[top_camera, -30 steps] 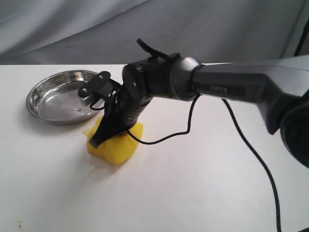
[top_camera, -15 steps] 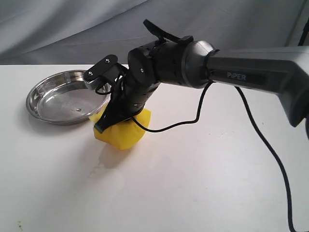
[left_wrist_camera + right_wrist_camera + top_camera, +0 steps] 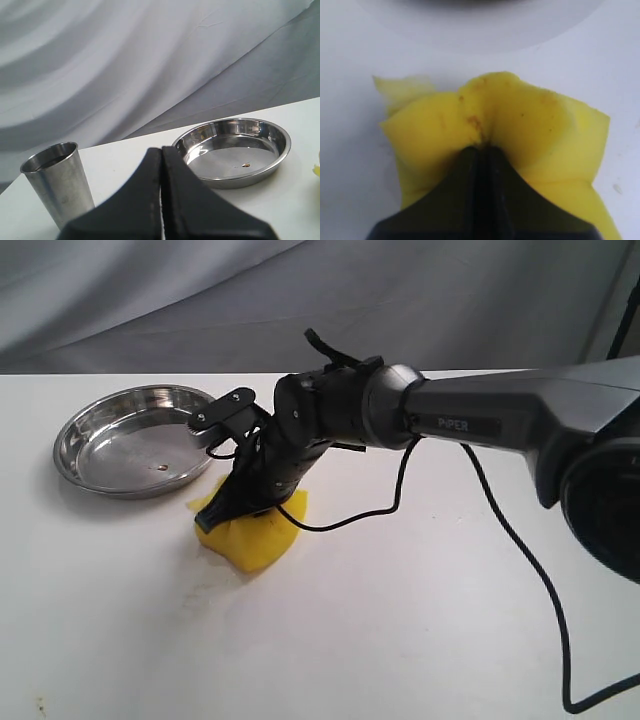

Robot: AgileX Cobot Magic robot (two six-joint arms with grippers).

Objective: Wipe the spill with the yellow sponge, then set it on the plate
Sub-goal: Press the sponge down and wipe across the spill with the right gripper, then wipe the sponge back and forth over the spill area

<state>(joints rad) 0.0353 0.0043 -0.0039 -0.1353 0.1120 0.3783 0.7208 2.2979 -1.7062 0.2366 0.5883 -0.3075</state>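
Exterior view: the white table (image 3: pixel 420 630) carries everything, and the dark right arm (image 3: pixel 480 420) reaches across it. The right gripper (image 3: pixel 207 524) points down, with the plate (image 3: pixel 100 455) just beyond and beside its tip, holding only a small brown speck. The gripper's jaws are clamped on the yellow sponge (image 3: pixel 256 540), which bulges out on both sides of the pinch (image 3: pixel 520 120), its lower edge down at the tabletop. A faint brownish smear, the spill (image 3: pixel 200 585), lies near the tip, on the side away from the plate. The left gripper (image 3: pixel 161 150) has its jaws pressed together on nothing, with a steel cup (image 3: pixel 57 182) close beside it and the plate ahead.
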